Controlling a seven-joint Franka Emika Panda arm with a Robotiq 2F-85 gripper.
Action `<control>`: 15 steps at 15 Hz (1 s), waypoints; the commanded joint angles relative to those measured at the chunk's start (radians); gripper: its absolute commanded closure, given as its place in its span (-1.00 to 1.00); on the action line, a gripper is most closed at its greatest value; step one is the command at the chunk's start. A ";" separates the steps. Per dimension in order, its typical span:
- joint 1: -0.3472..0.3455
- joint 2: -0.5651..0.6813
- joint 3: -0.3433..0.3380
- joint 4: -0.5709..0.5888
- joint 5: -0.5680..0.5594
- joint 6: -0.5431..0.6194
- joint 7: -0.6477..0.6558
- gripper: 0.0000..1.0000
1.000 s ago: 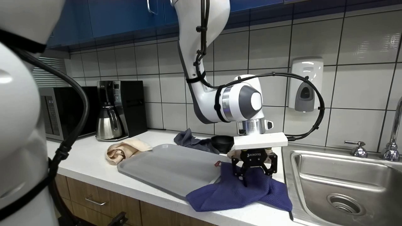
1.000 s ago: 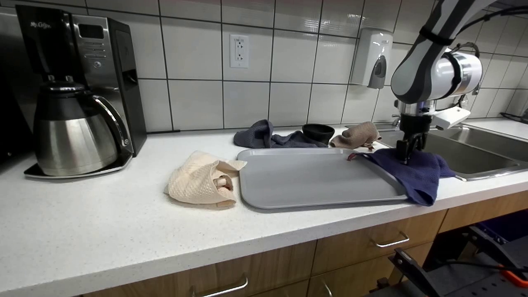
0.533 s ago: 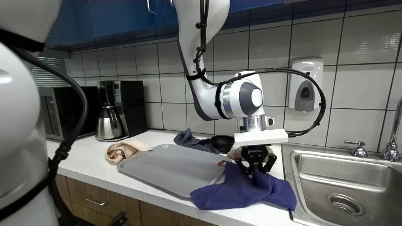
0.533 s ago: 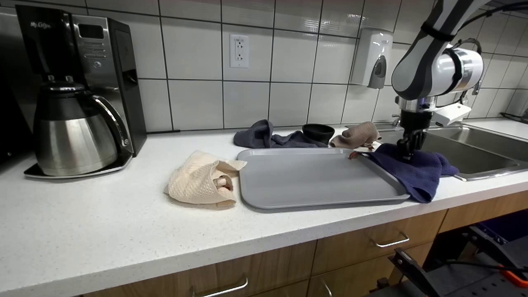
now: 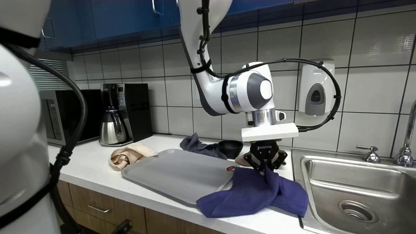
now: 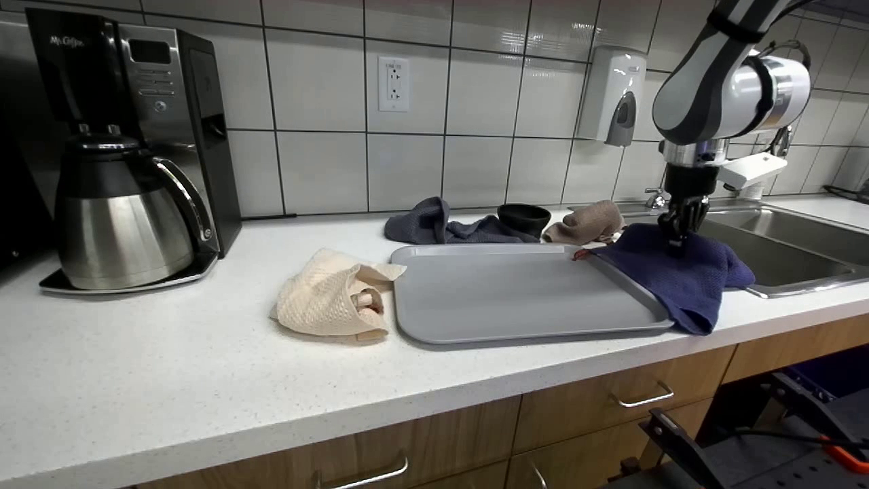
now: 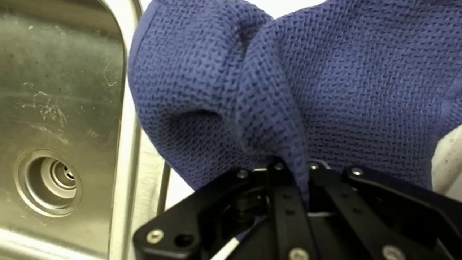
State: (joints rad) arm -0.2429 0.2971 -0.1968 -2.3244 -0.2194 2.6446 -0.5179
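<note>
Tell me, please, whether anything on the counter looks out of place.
Yes: the purple towel, pinched in the gripper, lies rumpled, not flat, and laps onto the sink rim. A reddish bit, too small to identify, shows at a corner of the gray tray.

This is a kitchen: a rectangular stainless-steel sink is set into a speckled white countertop, flat-fronted blue cupboards hang above a white-tiled wall, and a black-and-steel coffee maker stands beside a black-and-silver microwave.
</note>
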 commanded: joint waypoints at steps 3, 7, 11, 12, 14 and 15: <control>-0.008 -0.154 0.001 -0.050 0.004 -0.084 0.031 0.98; 0.001 -0.222 -0.002 -0.058 0.006 -0.116 0.045 0.98; 0.019 -0.292 0.004 -0.068 0.011 -0.134 0.056 0.98; 0.026 -0.312 0.008 -0.072 0.012 -0.139 0.061 0.98; 0.041 -0.348 0.016 -0.080 0.013 -0.146 0.070 0.98; 0.051 -0.368 0.020 -0.086 0.011 -0.146 0.077 0.98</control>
State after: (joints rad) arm -0.2127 0.0161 -0.1926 -2.3767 -0.2161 2.5347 -0.4715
